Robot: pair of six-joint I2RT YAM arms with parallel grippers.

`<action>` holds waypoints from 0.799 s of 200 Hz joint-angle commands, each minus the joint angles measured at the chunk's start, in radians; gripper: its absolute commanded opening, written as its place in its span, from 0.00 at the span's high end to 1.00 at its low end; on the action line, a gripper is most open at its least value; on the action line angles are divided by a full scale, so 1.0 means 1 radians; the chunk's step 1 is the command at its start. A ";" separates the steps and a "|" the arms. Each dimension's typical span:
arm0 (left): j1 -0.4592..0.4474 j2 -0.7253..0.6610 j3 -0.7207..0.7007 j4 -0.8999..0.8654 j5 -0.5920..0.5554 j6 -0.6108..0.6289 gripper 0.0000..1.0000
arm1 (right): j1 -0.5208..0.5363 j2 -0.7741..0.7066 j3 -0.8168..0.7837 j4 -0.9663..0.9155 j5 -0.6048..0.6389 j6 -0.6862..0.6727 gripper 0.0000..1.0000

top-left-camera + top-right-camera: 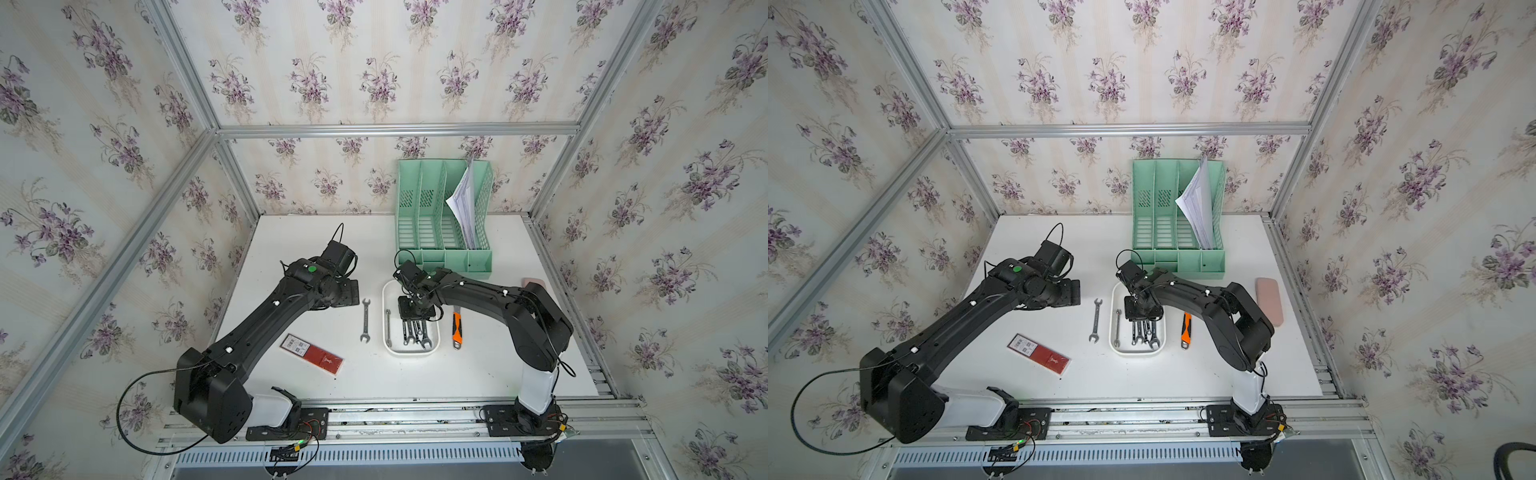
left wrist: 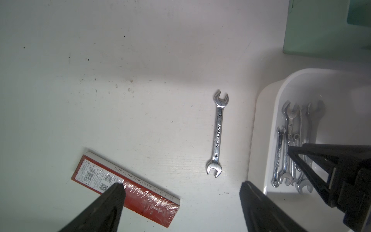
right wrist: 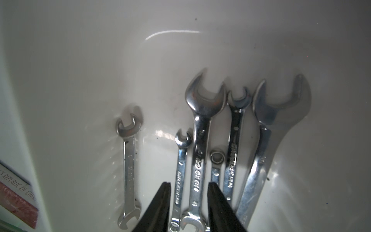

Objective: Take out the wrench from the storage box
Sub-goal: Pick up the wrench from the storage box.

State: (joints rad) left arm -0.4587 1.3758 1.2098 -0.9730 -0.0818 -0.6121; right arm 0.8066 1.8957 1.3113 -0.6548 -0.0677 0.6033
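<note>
The storage box (image 1: 415, 353) is a shallow white tray at mid-table, also seen in the left wrist view (image 2: 261, 112). Several chrome wrenches (image 1: 415, 332) lie side by side in it, and a slim one (image 1: 388, 328) lies apart by its left wall. My right gripper (image 3: 189, 183) reaches down into the box. Its jaws stand narrowly apart astride two shafts, a thick open-end wrench (image 3: 198, 160) and a thin combination wrench (image 3: 180, 170). One more wrench (image 1: 365, 320) lies on the table left of the box. My left gripper (image 2: 181, 184) hovers wide open above the table, holding nothing.
A mint-green file organizer (image 1: 444, 216) with papers stands just behind the box. An orange-and-black utility knife (image 1: 457, 328) lies right of the box. A red wrapped packet (image 1: 311, 353) lies front left. A pink case (image 1: 1269, 300) sits at the right edge.
</note>
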 commanded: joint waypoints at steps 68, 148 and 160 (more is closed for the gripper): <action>0.008 0.001 -0.014 0.013 0.017 0.008 0.07 | 0.006 0.039 0.012 -0.003 0.036 0.018 0.70; 0.013 0.008 -0.013 0.010 0.022 0.006 0.08 | 0.009 0.084 0.029 -0.026 0.052 0.024 0.74; 0.014 0.008 -0.011 0.010 0.022 0.006 0.08 | 0.012 0.086 0.033 -0.028 0.051 0.024 0.74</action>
State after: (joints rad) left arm -0.4465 1.3849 1.1950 -0.9672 -0.0597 -0.6102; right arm 0.8135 1.9717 1.3373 -0.6586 -0.0376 0.6212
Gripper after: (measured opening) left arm 0.916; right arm 0.261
